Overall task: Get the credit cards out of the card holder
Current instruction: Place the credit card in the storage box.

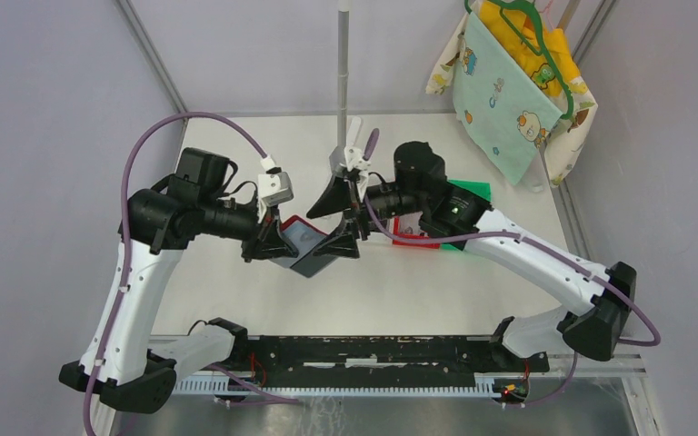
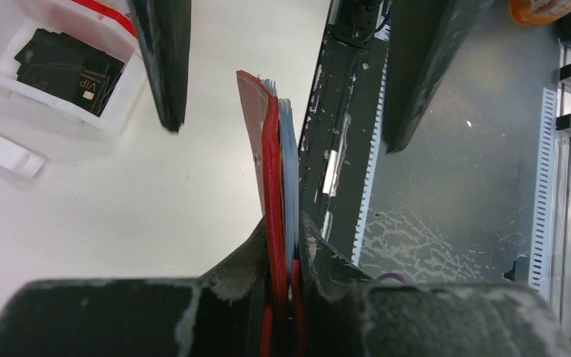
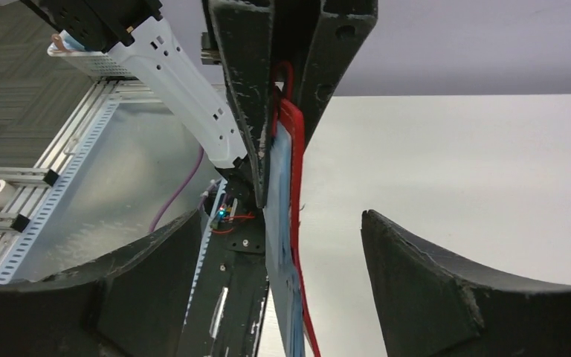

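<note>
My left gripper [image 1: 282, 242] is shut on the red card holder [image 1: 302, 225], holding it off the table between the two arms. Seen edge-on in the left wrist view, the card holder [image 2: 271, 156] has the grey-blue credit cards [image 2: 288, 163] pressed against its red cover, with the left gripper [image 2: 288, 242] pinching the lower end. My right gripper [image 1: 327, 229] is open, one finger on each side of the holder's free end. In the right wrist view the right gripper [image 3: 279, 217] touches neither the cards [image 3: 279, 223] nor the red cover [image 3: 296, 171].
A white bin [image 2: 15, 93] holding a black card [image 2: 63, 67] sits on the table. A red bin [image 1: 415, 238] and a green item [image 1: 470, 193] lie under the right arm. A patterned cloth [image 1: 509, 91] hangs at the back right, beside a metal pole [image 1: 344, 73].
</note>
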`<move>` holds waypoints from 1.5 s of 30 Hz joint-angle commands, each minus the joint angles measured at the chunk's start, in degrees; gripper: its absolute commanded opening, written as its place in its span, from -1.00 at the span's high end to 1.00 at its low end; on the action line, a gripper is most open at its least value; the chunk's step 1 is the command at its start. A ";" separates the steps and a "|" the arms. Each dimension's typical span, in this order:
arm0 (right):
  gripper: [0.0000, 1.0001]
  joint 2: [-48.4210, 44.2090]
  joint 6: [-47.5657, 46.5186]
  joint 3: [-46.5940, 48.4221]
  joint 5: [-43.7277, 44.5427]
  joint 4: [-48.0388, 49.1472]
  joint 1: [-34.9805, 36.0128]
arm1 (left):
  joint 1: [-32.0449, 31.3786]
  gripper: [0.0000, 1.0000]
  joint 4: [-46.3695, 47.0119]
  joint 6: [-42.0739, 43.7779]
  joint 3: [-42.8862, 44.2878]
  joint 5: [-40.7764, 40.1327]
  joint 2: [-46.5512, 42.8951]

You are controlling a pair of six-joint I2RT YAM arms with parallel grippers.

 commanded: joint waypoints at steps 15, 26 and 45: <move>1.00 3.30 3.89 7.54 5.25 1.53 2.86 | -0.15 0.21 1.78 2.26 1.67 4.02 -3.12; 1.00 -10.68 43.38 -24.67 14.57 61.28 -3.98 | -0.15 -0.07 20.93 -19.44 -2.26 11.12 -8.21; -0.25 -9.46 18.57 -13.44 9.90 24.94 -0.51 | -0.16 0.97 13.90 -12.40 1.50 9.93 -4.32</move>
